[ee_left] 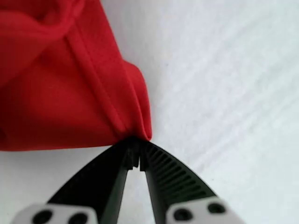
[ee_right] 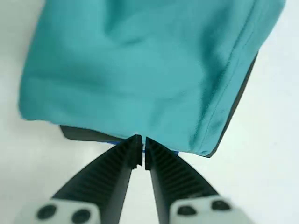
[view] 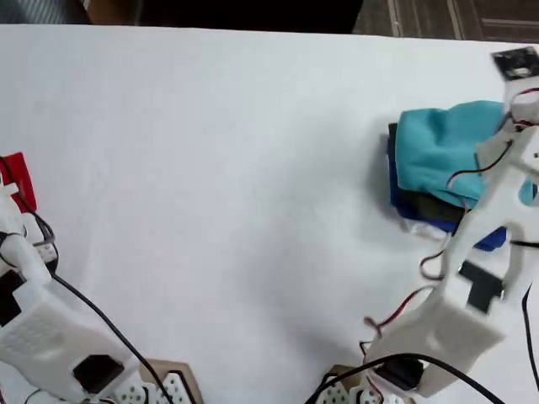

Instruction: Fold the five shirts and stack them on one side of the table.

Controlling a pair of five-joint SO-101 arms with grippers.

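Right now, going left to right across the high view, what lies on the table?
Red fabric shirt at the left edge → bare white tabletop → stack of folded shirts topped by a teal fabric one.

This looks like a robotics lab bench rather than a home: a table (view: pixel 210 168) under a plain white cover carries two white, seemingly 3D-printed arms, the left arm (view: pixel 50 337) and the right arm (view: pixel 472 286). They stand at the near edge on wooden bases (view: pixel 189 370), with loose red and black wires (view: pixel 396 316) running along them in the open. The work pieces are plain test props, a red shirt (view: pixel 17 181) at the left edge and a pile of folded shirts (view: pixel 438 160) at the far right, and beyond the far edge lies a dark floor (view: pixel 438 15) with straight seams like office carpet tiles
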